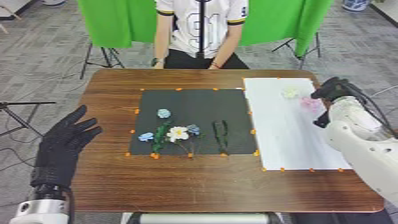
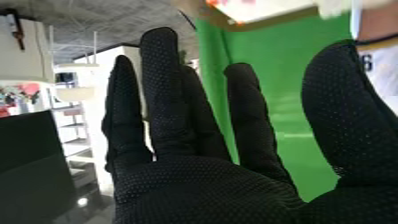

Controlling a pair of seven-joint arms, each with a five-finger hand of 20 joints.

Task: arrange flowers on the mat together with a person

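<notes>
In the head view a dark mat [image 1: 187, 107] lies mid-table with light-blue flowers [image 1: 163, 113], a white flower [image 1: 178, 133], a darker blue flower [image 1: 193, 129] and green stems [image 1: 221, 135]. A white sheet [image 1: 289, 130] beside it bears a pale yellow flower [image 1: 290, 92] and a pink flower [image 1: 311, 103]. My right hand [image 1: 333, 91] is over the sheet's right edge, close to the pink flower. My left hand [image 1: 67, 137] lies left of the mat with straight fingers. In the right wrist view my right hand [image 2: 191, 185] has straight, spread fingers holding nothing.
Orange markers [image 1: 252, 131] run around the mat and the sheet. Across the brown table [image 1: 187, 185] a person sits with arms lowered at the far edge. A green curtain [image 1: 258, 30] hangs behind, and a stand [image 1: 22, 107] is left of the table.
</notes>
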